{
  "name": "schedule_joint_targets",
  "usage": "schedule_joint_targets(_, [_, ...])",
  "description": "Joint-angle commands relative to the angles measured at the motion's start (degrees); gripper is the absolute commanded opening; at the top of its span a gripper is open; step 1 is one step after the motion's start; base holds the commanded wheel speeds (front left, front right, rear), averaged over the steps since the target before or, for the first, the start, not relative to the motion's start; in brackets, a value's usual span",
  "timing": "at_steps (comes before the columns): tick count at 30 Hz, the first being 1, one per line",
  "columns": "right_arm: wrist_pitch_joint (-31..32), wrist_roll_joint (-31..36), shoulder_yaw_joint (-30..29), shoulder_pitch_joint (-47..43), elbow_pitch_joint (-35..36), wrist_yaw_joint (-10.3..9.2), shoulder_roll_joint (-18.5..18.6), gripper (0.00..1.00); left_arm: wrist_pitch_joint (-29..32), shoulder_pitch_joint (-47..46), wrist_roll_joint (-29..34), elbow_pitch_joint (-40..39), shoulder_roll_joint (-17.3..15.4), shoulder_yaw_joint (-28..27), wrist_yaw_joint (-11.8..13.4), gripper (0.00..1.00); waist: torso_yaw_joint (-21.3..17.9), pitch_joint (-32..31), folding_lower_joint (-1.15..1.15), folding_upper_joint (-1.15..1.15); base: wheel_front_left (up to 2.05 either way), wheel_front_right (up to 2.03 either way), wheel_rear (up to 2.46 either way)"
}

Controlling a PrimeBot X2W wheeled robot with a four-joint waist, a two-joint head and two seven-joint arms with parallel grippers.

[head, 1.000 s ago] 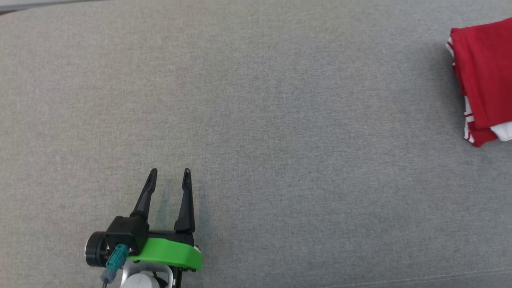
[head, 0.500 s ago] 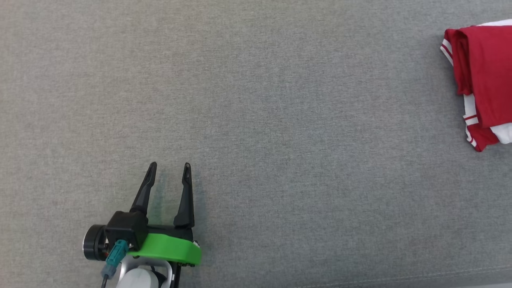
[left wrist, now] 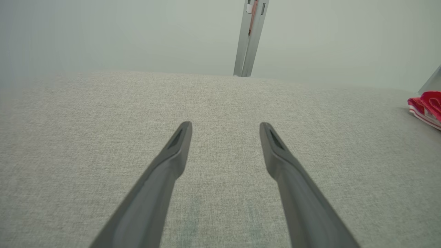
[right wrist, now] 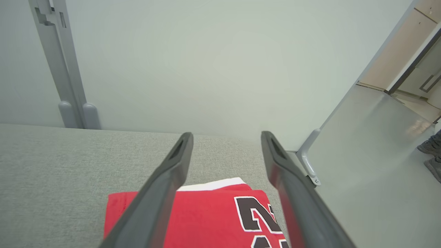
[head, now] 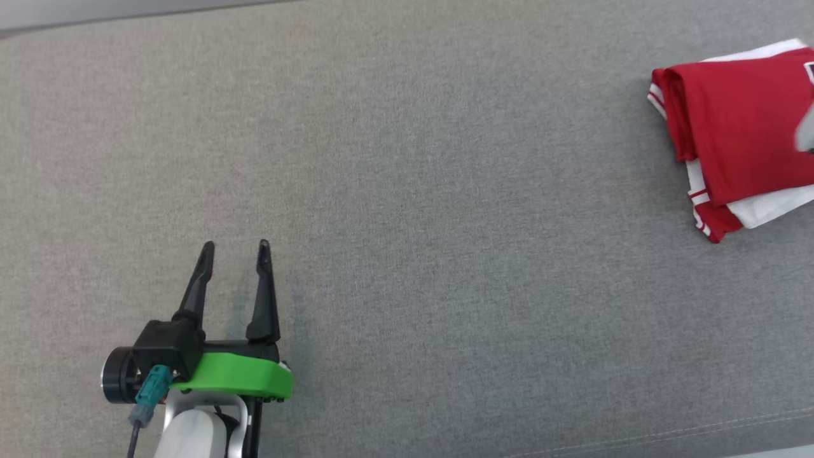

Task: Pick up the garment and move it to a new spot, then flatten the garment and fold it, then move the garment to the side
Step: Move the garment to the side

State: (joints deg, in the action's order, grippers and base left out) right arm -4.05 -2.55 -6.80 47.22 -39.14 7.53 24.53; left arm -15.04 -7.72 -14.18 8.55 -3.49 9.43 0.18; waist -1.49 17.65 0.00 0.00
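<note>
A grey woven fabric surface (head: 445, 254) lay bare between the two arms, with nothing between the left gripper (head: 235, 244) and the garment. A grey metal post (right wrist: 62, 69) stood against the pale wall behind, and a person's dark shoes (right wrist: 430, 155) showed on the smooth grey floor (right wrist: 372, 155) beyond the surface's right end.

The folded red and white jersey garment (head: 731, 146) lay flat at the far right, well apart from the left gripper. Its rounded fold faced the robot's left, slightly skewed. The frame edge cut it, so its long axis could not be told. A black, white-edged numeral showed on top.

Both grippers stood spread and empty, with the right gripper (right wrist: 226, 135) over the garment.
</note>
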Motion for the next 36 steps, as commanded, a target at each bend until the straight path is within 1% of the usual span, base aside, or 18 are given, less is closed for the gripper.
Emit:
schedule_joint_targets(1, [-1.23,-0.95,1.3,-1.41,0.2,-0.1,-1.58,1.0,-0.15,-0.64,-0.55,0.59,-0.57,-0.87,0.28,1.0,-1.31,-3.66,0.0,0.0,0.0,0.0,0.0])
schedule_joint_targets(6, [-5.1,-3.64,4.59,-4.83,1.11,-0.1,-6.35,1.0,-0.16,-0.48,-0.73,2.9,-0.54,-2.92,0.64,1.0,-1.66,-8.23,0.0,0.0,0.0,0.0,0.0])
schedule_joint_targets(8, [-6.53,-4.53,5.2,-6.88,1.91,-0.1,-8.23,1.0,-0.16,0.34,-1.5,3.57,-0.33,-3.79,0.88,1.0,-1.65,-9.88,0.0,0.0,0.0,0.0,0.0])
schedule_joint_targets(11, [-8.08,-5.78,5.17,-11.32,3.75,-0.1,-11.34,1.0,-0.16,2.0,-2.59,4.11,-0.01,-4.83,0.42,1.0,-1.63,-12.35,0.0,0.0,0.0,0.0,0.0])
schedule_joint_targets(12, [-8.37,-5.95,5.08,-12.35,4.26,-0.1,-11.96,1.0,-0.16,2.3,-2.72,4.24,0.02,-5.08,0.57,1.0,-1.59,-12.81,0.0,0.0,0.0,0.0,0.0])
schedule_joint_targets(13, [-8.83,-6.36,5.21,-14.53,5.31,-0.1,-13.41,1.0,-0.16,2.92,-2.85,4.33,0.08,-5.45,0.85,1.0,-1.57,-13.59,0.0,0.0,0.0,0.0,0.0])
schedule_joint_targets(18, [-9.77,-5.41,6.68,-22.5,9.85,-0.1,-17.49,1.0,-0.16,5.43,-0.34,4.22,0.17,-5.75,1.46,1.0,-1.44,-15.48,0.0,0.0,0.0,0.0,0.0])
schedule_joint_targets(21, [-10.02,-4.83,6.91,-27.36,13.35,-0.1,-19.44,1.0,-0.16,6.97,0.08,4.05,0.25,-5.99,1.55,1.0,-1.27,-16.19,0.0,0.0,0.0,0.0,0.0])
schedule_joint_targets(24, [-10.28,-4.65,7.02,-31.53,16.52,-0.1,-20.83,1.0,-0.16,8.34,-0.16,4.32,0.35,-5.8,1.7,1.0,-0.94,-16.7,0.0,0.0,0.0,0.0,0.0])
schedule_joint_targets(28, [-10.17,-4.25,7.73,-36.67,19.77,-0.1,-21.52,1.0,-0.16,9.59,0.25,4.59,0.42,-4.63,1.17,1.0,-0.09,-17.23,0.0,0.0,0.0,0.0,0.0])
schedule_joint_targets(33, [-10.31,-8.83,10.03,-40.61,21.76,-0.1,-21.53,1.0,-0.16,10.81,-0.75,4.22,0.47,-4.6,1.61,1.0,0.78,-17.83,0.0,0.0,0.0,0.0,0.0])
schedule_joint_targets(36, [-10.46,-9.77,10.79,-41.6,21.73,-0.1,-21.59,1.0,-0.16,11.16,-1.22,4.39,0.52,-4.21,1.74,1.0,1.26,-18.07,0.0,0.0,0.0,0.0,0.0])
